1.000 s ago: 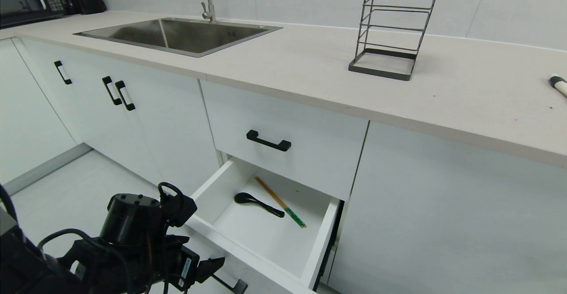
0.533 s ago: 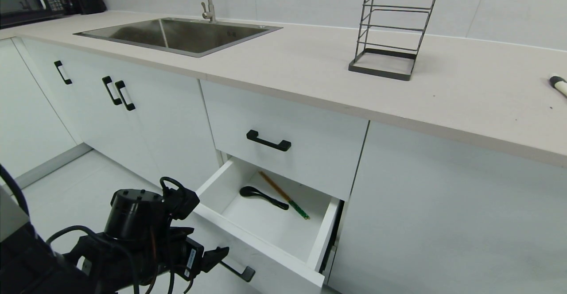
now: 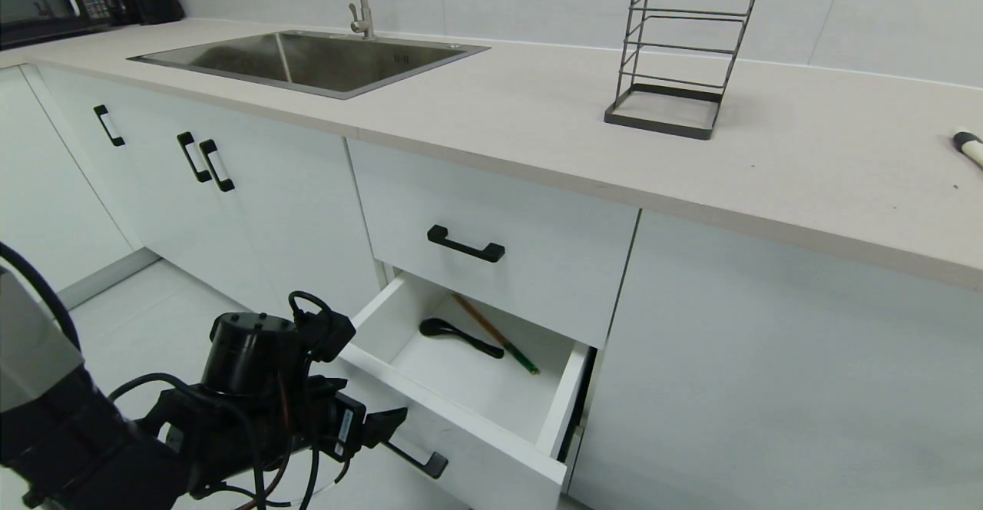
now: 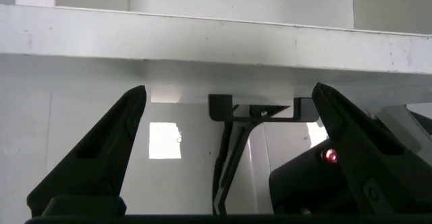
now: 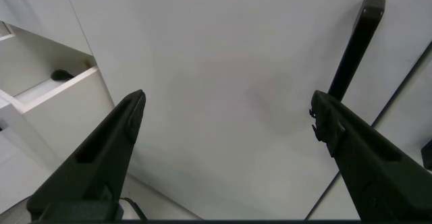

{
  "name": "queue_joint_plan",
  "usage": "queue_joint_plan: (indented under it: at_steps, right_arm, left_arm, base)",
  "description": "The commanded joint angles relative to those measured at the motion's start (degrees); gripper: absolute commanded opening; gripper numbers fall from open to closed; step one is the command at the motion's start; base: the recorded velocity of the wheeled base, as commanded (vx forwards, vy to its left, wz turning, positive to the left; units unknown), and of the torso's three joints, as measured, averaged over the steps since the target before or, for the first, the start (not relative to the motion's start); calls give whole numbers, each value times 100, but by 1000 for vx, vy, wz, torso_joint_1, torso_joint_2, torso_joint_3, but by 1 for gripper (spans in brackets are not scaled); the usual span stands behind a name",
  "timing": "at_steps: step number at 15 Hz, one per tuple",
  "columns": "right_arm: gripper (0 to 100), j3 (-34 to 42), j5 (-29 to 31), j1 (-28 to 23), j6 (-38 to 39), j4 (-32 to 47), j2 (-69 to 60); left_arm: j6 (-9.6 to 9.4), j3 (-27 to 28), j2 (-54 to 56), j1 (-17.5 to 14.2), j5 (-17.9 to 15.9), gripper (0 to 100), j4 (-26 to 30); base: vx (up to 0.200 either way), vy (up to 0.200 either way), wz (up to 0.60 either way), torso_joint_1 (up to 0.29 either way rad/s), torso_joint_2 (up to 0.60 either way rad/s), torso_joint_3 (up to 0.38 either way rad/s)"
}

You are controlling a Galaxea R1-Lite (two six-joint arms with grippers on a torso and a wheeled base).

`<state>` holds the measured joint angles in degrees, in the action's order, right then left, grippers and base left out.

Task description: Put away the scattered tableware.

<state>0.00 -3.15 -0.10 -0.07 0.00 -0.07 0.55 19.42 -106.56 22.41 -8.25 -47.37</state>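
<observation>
A black spoon and a pair of brown chopsticks with green tips lie inside the lower white drawer, which is partly pulled out under the counter. My left gripper is at the drawer's front, open. In the left wrist view its fingers straddle the black drawer handle without closing on it. My right gripper is open in front of a white cabinet door with a black handle. The drawer's corner lies off to one side of it.
The counter carries a steel sink, a dark wire rack and a white, black-tipped object at the far right. A shut upper drawer with a black handle overhangs the open one. Cabinet doors stand to the left.
The drawer has slid inward toward the cabinet, bringing the spoon and chopsticks nearer to the upper drawer. My left gripper has moved forward with the drawer front.
</observation>
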Motion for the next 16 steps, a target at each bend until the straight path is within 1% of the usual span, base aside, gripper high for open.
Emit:
queue_joint_plan:
  at_steps: [1,4,6,7,8,11,13,15,16]
  right_arm:
    - [100,0,-2,1,-1,0,7]
    - [100,0,-2,1,-1,0,7]
    - [100,0,-2,1,-1,0,7]
    - [100,0,-2,1,-1,0,7]
    - [100,0,-2,1,-1,0,7]
    - [100,0,-2,1,-1,0,7]
    - [100,0,-2,1,-1,0,7]
    - [100,0,-2,1,-1,0,7]
    - [100,0,-2,1,-1,0,7]
  left_arm:
    - [7,123,-172,-8,-1,100,-79]
    - [51,238,-331,-52,-10,100,-246]
    - [86,264,-436,-52,-10,100,-475]
    - [86,264,-647,-52,-1,100,-923]
    - [95,247,-788,-61,-1,100,-1222]
    - [95,255,-1139,-79,-1,100,-1846]
    - [95,282,-1253,-87,8,100,-1995]
    - [95,343,-1280,-87,8,100,-2030]
    - [95,440,-1324,-96,8,100,-2065]
  base:
    - [0,0,0,0,0,0]
    - [0,0,0,0,0,0]
    - [0,0,0,0,0,0]
    - [0,0,0,0,0,0]
    - [0,0,0,0,0,0]
    - [0,0,0,0,0,0]
    - [0,0,0,0,0,0]
    - [0,0,0,0,0,0]
    - [0,0,0,0,0,0]
